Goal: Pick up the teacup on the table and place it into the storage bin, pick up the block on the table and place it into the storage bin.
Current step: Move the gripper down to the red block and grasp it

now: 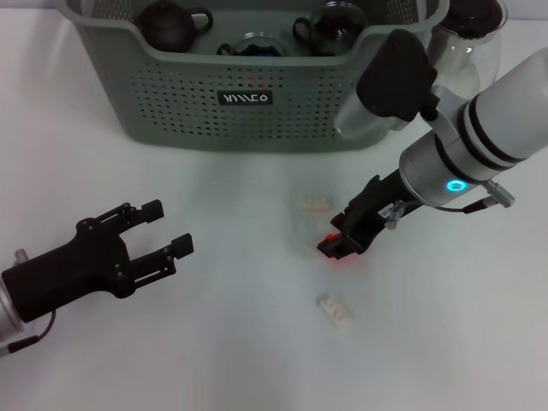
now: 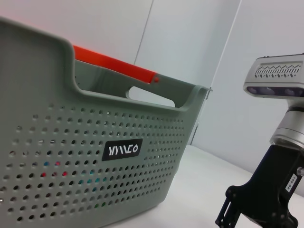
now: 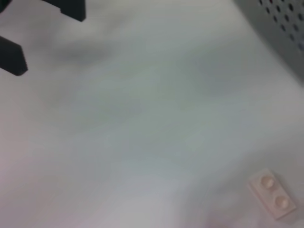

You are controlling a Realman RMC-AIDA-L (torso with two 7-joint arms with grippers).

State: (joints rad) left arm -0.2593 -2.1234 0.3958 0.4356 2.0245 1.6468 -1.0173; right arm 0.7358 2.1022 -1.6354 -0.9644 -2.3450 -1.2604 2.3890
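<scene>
Right tool (image 1: 340, 247) seems part open and empty; left tool (image 1: 169, 229) hovers released.

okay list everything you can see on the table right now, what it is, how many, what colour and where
storage bin: one, grey-green, far side of the table.
teapot: one, dark brown, inside the bin.
glass teacups: two, dark-tinted, inside the bin.
glass pitcher: one, clear with black lid, beside the bin on the robot's right.
blocks: two pale ones on the table.
left gripper: black, open, hovering near the robot.
right gripper: black, low over the table by the pale blocks.
</scene>
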